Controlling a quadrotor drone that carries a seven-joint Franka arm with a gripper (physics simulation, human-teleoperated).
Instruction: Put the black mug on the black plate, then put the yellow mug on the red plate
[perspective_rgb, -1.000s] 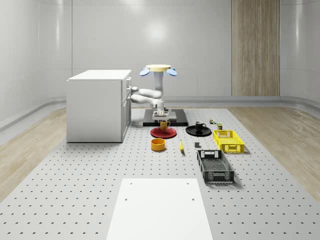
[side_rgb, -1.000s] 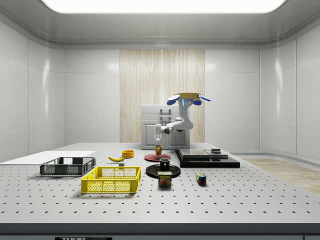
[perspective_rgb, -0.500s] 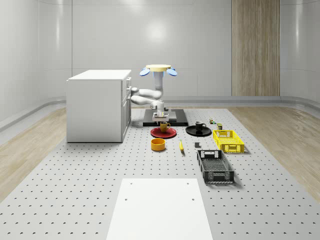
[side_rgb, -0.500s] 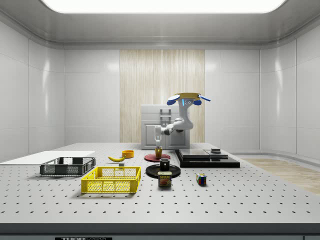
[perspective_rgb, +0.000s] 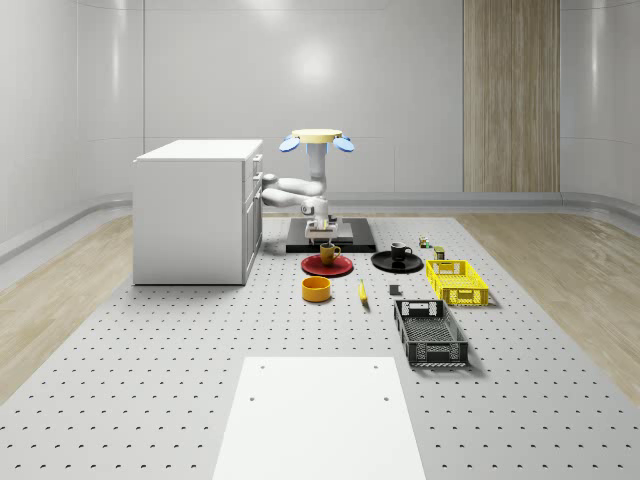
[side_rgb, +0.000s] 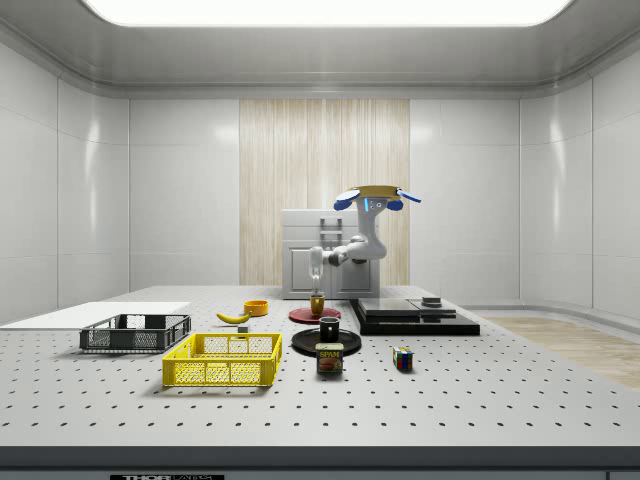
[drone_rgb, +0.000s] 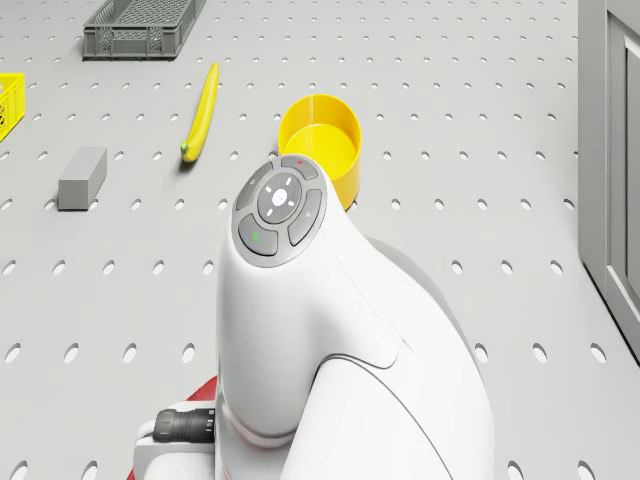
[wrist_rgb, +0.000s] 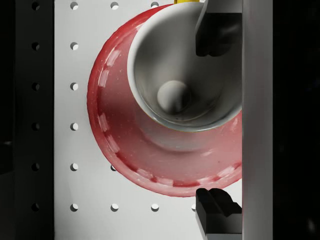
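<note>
Nearby, "SPAM" can (side_rgb: 329, 358) beside black plate (side_rgb: 312, 343), black mug (side_rgb: 329, 328) aboard

Whole-scene view: looking down from afar along the perforated table (perspective_rgb: 150, 400) toward the back wall. Side view: facing across the table at surface level, from a distance. Both taking in the drone (perspective_rgb: 317, 140) (side_rgb: 377, 196). Drone view: looking forward and down past the arm (drone_rgb: 330, 340). Wrist view: looking closely down onto the red plate (wrist_rgb: 150, 165).
</note>
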